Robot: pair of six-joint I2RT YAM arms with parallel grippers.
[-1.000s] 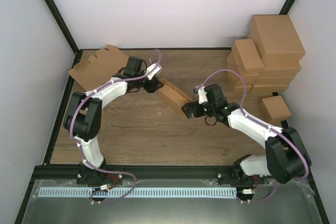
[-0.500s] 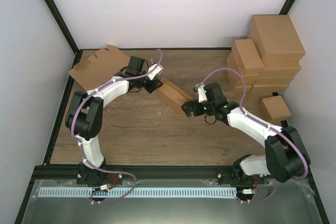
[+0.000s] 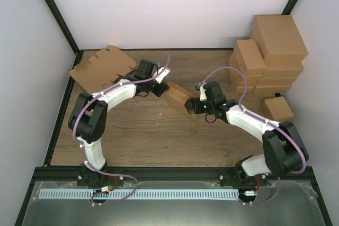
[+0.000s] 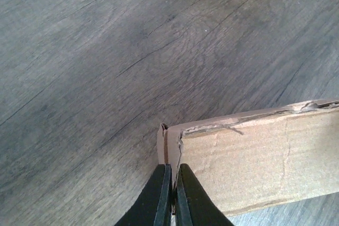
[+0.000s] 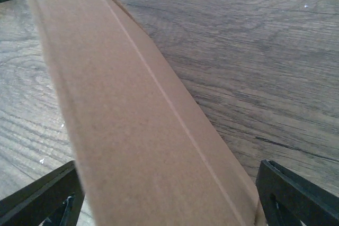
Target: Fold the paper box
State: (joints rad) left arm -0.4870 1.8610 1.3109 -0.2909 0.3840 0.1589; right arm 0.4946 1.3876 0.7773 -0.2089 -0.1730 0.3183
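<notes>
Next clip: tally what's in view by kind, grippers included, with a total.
paper box: 1
pile of flat blanks: 1
cartons with tops showing: 3, more hidden beneath
grippers: 2, left gripper and right gripper
Total: 7

2 grippers: 1 left gripper (image 4: 174,170), 1 right gripper (image 3: 192,107). 1 paper box (image 3: 179,97) at the centre. 1 pile of flat cardboard blanks (image 3: 100,67) at 10 o'clock. At least 5 stacked brown cartons (image 3: 279,35) at 2 o'clock, overlapped beyond an exact count. 1 small carton (image 3: 277,108) alone at 3 o'clock.
</notes>
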